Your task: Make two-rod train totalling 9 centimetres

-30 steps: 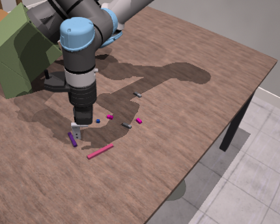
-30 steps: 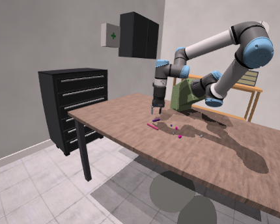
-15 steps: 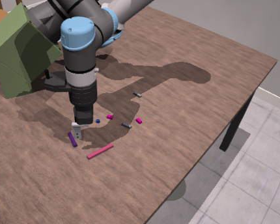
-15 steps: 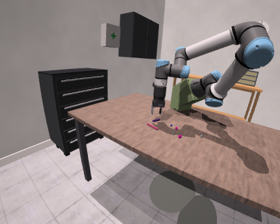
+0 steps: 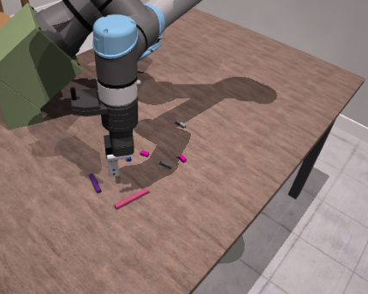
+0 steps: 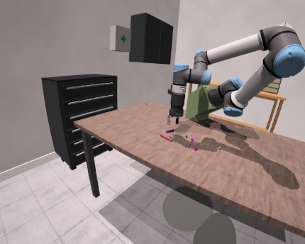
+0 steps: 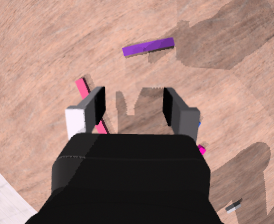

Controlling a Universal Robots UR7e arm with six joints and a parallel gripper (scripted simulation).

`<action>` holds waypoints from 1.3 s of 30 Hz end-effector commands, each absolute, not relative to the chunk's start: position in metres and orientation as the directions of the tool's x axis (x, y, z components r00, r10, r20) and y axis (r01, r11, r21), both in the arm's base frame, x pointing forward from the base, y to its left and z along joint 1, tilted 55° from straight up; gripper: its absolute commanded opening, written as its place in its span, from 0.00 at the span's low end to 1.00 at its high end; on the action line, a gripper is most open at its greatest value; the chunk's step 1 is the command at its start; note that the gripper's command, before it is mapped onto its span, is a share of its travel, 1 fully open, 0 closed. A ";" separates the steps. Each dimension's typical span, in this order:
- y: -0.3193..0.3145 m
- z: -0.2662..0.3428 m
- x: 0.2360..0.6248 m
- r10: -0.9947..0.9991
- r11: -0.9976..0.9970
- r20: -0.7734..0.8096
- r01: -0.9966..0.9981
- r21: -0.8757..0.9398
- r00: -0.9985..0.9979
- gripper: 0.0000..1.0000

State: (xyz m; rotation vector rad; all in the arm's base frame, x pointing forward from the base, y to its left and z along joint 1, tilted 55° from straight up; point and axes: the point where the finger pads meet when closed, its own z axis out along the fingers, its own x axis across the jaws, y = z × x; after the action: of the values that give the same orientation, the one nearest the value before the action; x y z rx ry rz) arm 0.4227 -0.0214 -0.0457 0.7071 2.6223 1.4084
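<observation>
Purple rod: flat on the table, beside the long pinkish rod | gripper: spread wide, empty, overhead, presumably for room to straddle a rod | grey rod: apart, likely partner, six plus three | train unmade

Black drawer cabinet against grey wall; pale tiled floor.

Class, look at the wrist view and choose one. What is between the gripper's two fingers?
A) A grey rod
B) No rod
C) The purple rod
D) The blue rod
B: the gripper stands open with only bare tabletop showing between its fingers, while the purple rod lies beyond the fingertips.
</observation>
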 end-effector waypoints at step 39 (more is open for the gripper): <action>0.092 0.117 0.386 -0.398 0.504 -0.773 -0.822 0.266 -0.494 1.00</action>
State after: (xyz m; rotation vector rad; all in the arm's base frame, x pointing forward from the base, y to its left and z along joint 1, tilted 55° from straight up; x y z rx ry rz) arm 0.3911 0.0827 0.1088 -0.8983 2.1621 0.8901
